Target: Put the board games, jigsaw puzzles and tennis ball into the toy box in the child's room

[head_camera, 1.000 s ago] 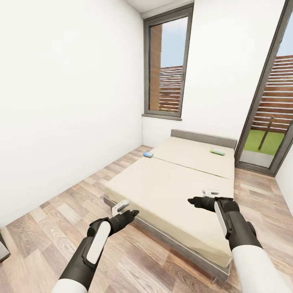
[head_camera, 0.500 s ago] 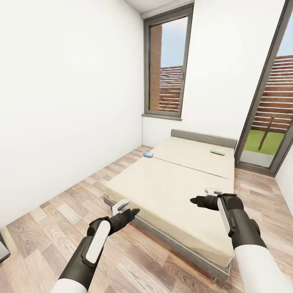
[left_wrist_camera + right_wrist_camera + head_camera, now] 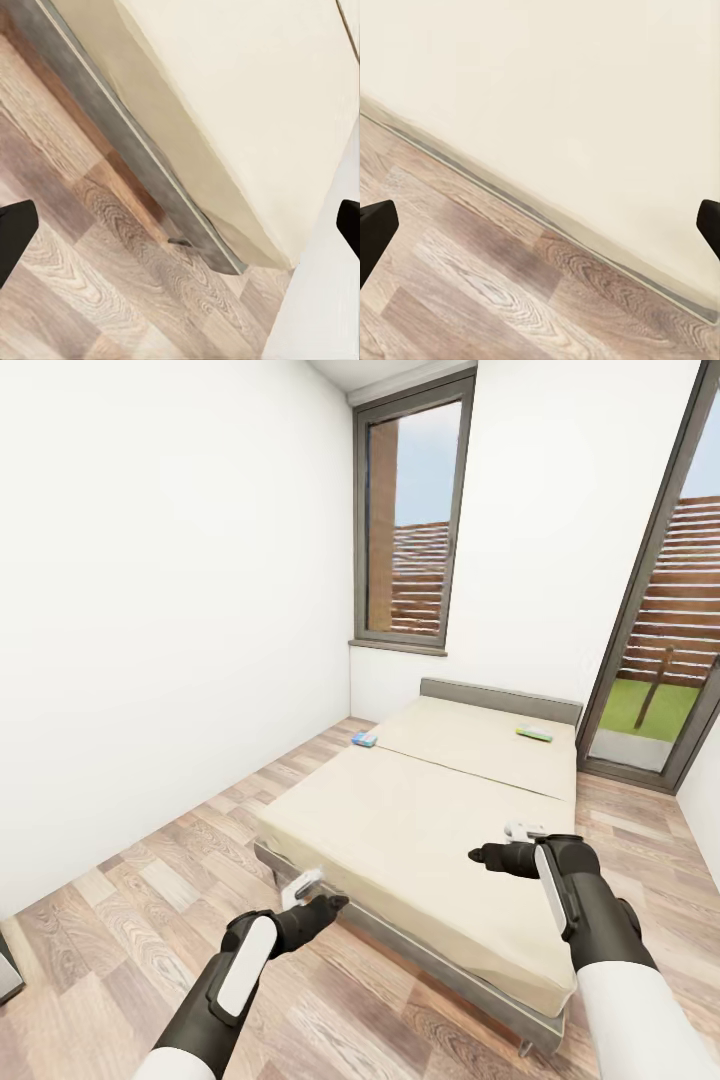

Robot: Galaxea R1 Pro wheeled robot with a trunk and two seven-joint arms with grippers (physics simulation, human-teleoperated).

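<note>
Facing the bed (image 3: 430,830), we hold both arms forward, ready to reach; left gripper (image 3: 318,898) and right gripper (image 3: 497,844) look spread wide and empty; two board games, blue (image 3: 364,739) at the far left edge, greenish (image 3: 534,734) probably near the headboard (image 3: 500,701).

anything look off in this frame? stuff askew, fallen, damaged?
Nothing damaged or spilled. One oddity: the small blue board game sits right at the bed's far left edge and seems to overhang it, so it may be partly unsupported. The other board game lies flat near the headboard. Both pincers are empty.
</note>
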